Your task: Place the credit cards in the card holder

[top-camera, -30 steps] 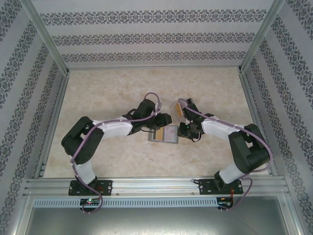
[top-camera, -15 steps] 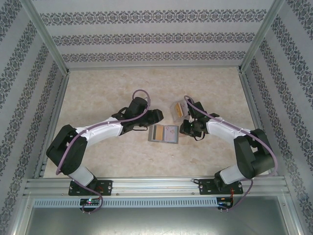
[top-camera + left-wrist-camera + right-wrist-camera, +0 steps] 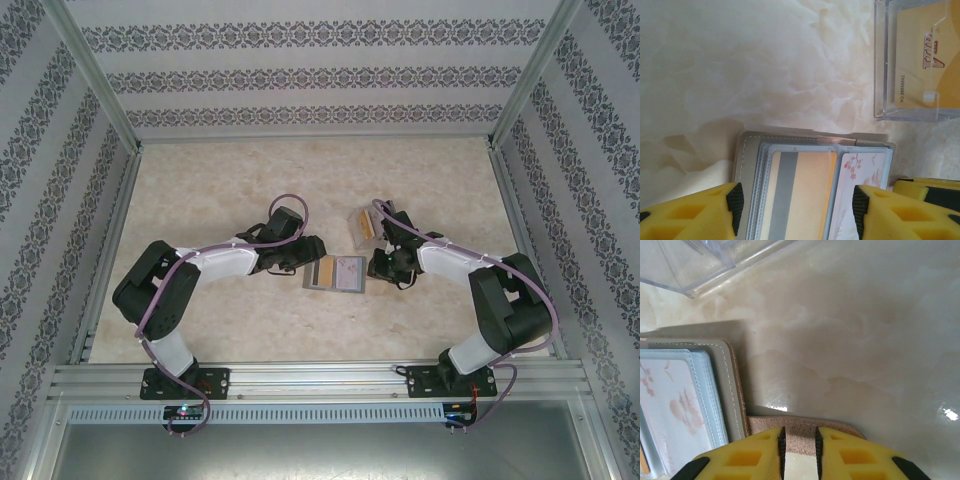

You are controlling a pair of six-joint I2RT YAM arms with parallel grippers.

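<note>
The left gripper (image 3: 795, 202) spread its jaws wider and backed off the card holder (image 3: 746, 160). The orange credit card (image 3: 807, 195) came uncovered between those jaws.

The card holder (image 3: 746, 170) runs off the bottom edge (its 2 cards (image 3: 805, 195) too).

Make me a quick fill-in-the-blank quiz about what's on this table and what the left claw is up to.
1. The left claw, its yellow fingers spread, hovers above the ___.
2. That holder lies ___ on the table, showing two pockets.
3. The orange card in one pocket carries a ___ stripe.
4. A gold card sits inside a clear plastic ___.

Missing words: card holder; open; grey; box.
</note>
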